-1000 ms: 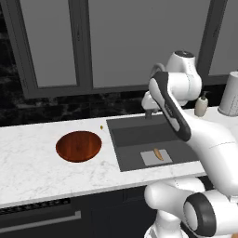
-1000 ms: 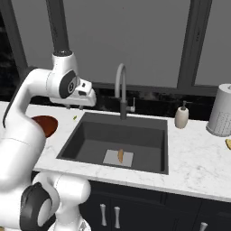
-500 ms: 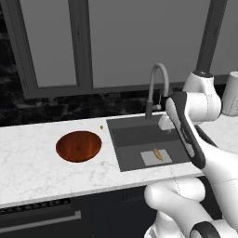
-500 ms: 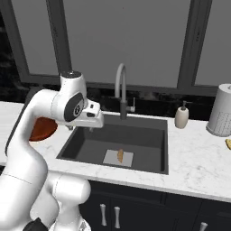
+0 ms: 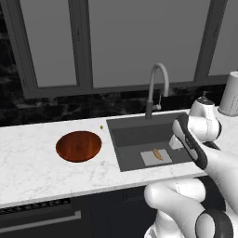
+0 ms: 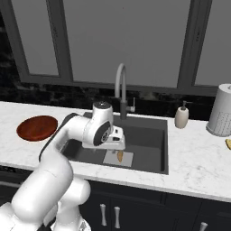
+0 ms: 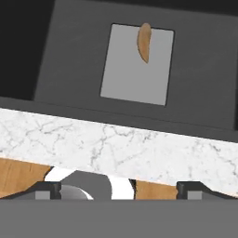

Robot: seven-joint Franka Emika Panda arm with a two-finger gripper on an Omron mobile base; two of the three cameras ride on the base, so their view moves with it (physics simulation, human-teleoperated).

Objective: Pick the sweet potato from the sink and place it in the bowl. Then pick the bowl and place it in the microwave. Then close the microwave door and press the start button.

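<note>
Small tan-orange sweet potato [image 7: 144,41] lies on the lighter grey square in the dark grey recessed sink [image 5: 135,135]. Gripper [image 7: 119,188] above the sink's front edge, fingers spread, empty. Round reddish-brown bowl [image 5: 78,146] sits left on the white marble counter [image 5: 32,162].

The robot arm [image 6: 58,158] is glossy white, built of thick rounded links like swollen tubes joined end to end. Dark grey to black bands mark the joints: one long black strip runs along the edge of a link [image 5: 191,145] in the left base view, and a dark ring [image 5: 214,225] circles the lowest joint there. One rounded joint housing [image 6: 102,131] carries a round grey end cap with a darker centre and a flat grey disc on top. The fingers [image 7: 46,189] are small, dark grey, blocky tips. No cables or screws can be made out.
</note>
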